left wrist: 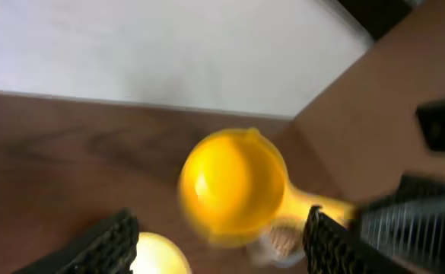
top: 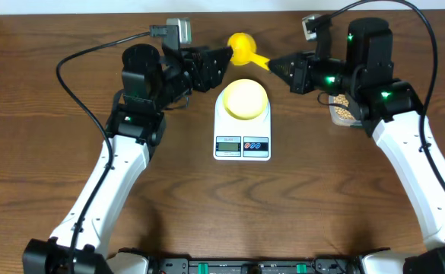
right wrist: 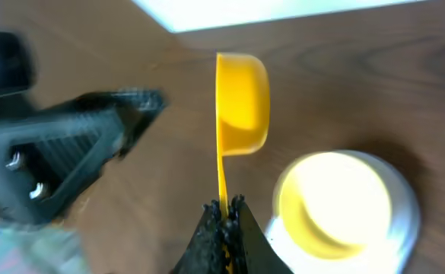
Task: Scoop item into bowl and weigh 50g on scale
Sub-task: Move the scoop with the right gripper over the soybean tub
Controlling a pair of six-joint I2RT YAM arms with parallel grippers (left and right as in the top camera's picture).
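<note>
The pale-yellow bowl [top: 245,99] sits on the white scale [top: 241,143] at the table's middle; both also show in the right wrist view, the bowl [right wrist: 332,202] on the scale [right wrist: 406,221]. My right gripper [top: 274,65] [right wrist: 226,207] is shut on the handle of a yellow scoop [top: 241,44] [right wrist: 241,103], held level behind the scale. No beans show in the scoop [left wrist: 233,186]. My left gripper [top: 224,56] [left wrist: 220,222] is open, just left of the scoop's cup. The beans [top: 344,109] lie in a clear tub partly hidden under my right arm.
The table's back edge and a pale wall [left wrist: 169,53] lie just behind the scoop. My left gripper appears in the right wrist view [right wrist: 150,103]. Cables run along both arms.
</note>
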